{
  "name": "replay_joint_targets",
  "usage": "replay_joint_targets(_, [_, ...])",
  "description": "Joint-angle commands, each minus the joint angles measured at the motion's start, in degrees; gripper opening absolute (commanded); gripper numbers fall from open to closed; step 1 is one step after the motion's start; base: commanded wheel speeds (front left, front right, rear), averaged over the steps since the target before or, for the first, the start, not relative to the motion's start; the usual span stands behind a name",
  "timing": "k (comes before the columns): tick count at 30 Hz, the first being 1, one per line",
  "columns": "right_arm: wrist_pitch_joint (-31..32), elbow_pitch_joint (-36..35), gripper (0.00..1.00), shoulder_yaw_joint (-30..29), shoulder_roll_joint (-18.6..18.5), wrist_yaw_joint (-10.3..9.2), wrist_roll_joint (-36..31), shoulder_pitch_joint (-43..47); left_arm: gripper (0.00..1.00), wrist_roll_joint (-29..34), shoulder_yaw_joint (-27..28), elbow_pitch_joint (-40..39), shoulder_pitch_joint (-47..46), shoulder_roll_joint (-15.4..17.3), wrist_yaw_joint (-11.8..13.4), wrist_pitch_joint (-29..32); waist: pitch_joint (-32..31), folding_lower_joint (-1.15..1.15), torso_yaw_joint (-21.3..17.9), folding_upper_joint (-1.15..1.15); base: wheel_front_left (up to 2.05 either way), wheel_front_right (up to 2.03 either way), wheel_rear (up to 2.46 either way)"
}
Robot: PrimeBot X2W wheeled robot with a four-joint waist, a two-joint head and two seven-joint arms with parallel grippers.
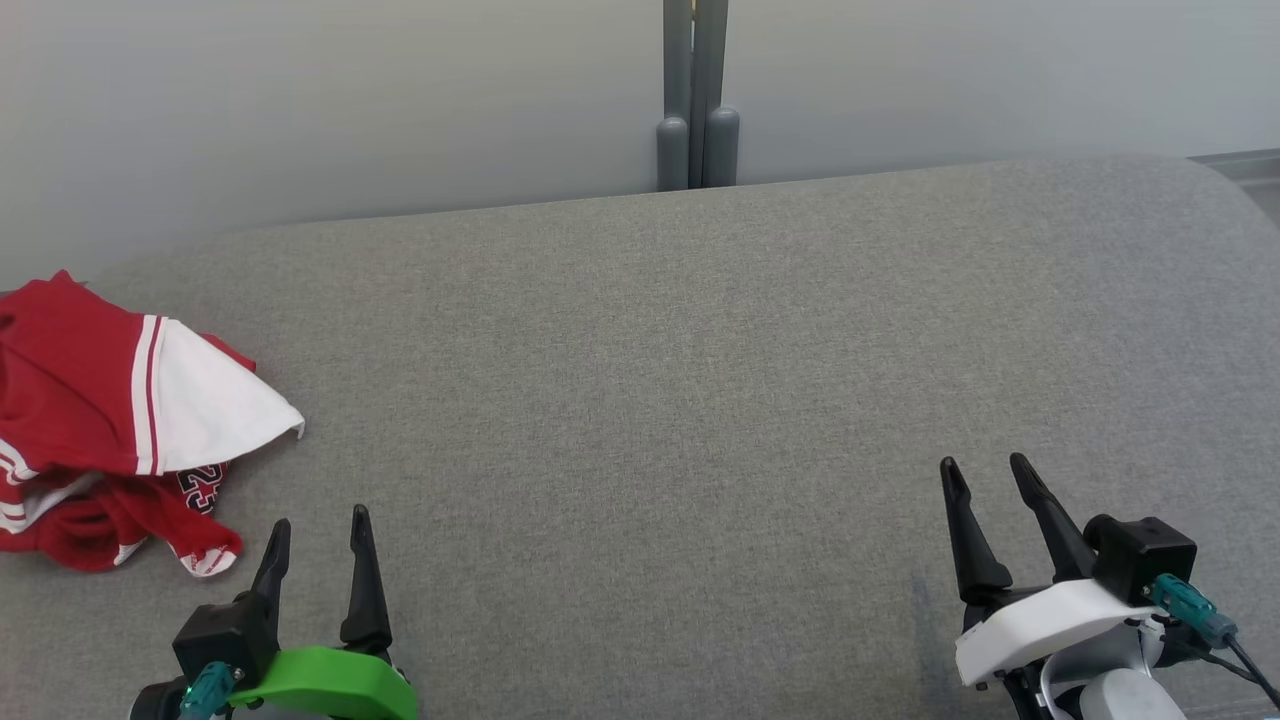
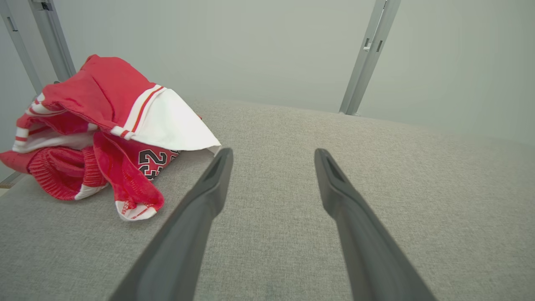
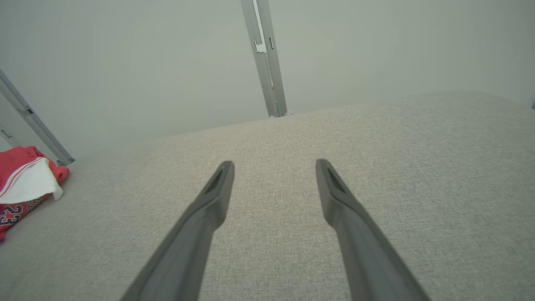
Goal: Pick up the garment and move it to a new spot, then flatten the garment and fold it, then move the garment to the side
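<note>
Broad grey woven surface (image 1: 640, 400), rounded at the far right corner, with a faint darker smudge (image 1: 925, 620) toward the near right. Behind its far edge a plain pale wall (image 1: 300, 100), and against it at the middle a pair of grey uprights (image 1: 697, 60) side by side, flanked low down by two short round-topped posts (image 1: 672, 150) just above the surface's edge. In the left wrist view, a slotted metal rail (image 2: 368, 58) slanting up from the far edge, and two more rails (image 2: 46, 37) at the upper left.
</note>
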Motion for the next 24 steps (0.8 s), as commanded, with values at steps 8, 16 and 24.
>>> replay_joint_targets(8, [-1.52,-0.63,1.0,-0.1,0.01,0.03,-5.17,0.89,1.0,4.22,0.07,0.37,1.05,0.47,1.03,-1.34,-0.07,0.0,0.11,0.0,0.0,0.0,0.0])
replay_joint_targets(16, [-2.19,-0.78,1.0,-0.66,0.18,0.03,-8.47,1.21,1.0,6.92,-0.2,0.15,1.45,0.5,1.63,-2.07,-0.07,0.0,0.31,0.0,0.0,0.0,0.0])
replay_joint_targets(24, [-2.95,-0.76,1.0,-1.62,0.6,0.03,-11.96,0.86,1.0,9.5,0.17,-0.34,1.53,0.52,1.93,-2.81,0.04,0.0,0.09,0.0,0.0,0.0,0.0])
